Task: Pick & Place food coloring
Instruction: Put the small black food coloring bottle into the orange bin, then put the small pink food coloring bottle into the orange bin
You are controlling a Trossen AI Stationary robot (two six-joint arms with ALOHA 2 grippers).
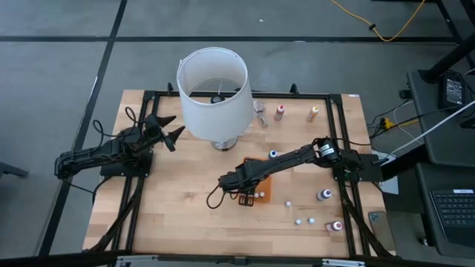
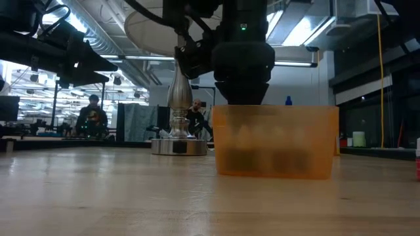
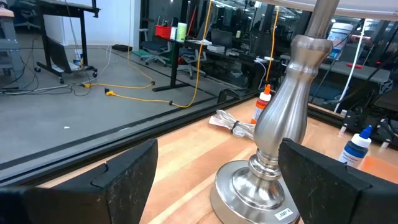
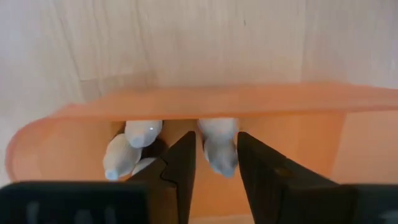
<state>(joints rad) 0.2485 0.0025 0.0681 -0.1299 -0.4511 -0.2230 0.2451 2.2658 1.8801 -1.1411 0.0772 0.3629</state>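
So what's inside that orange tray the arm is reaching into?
Several tiny white food coloring bottles lie inside the orange tray. The right gripper, slightly open, hides whatever lies beneath its fingers.

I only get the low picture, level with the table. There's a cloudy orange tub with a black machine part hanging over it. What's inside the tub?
Observer: The right wrist view looks down into the orange tub: several small white bottles lie in it.
Operator: Is that black part holding one?
Observer: That is the right gripper. Its fingers stand slightly apart above the bottles; I cannot tell whether they touch one.
Operator: Any bottles left outside?
Observer: Yes. From above, more stand on the table right of the tub, such as a pink-red bottle, far from the left gripper waiting open by the lamp.
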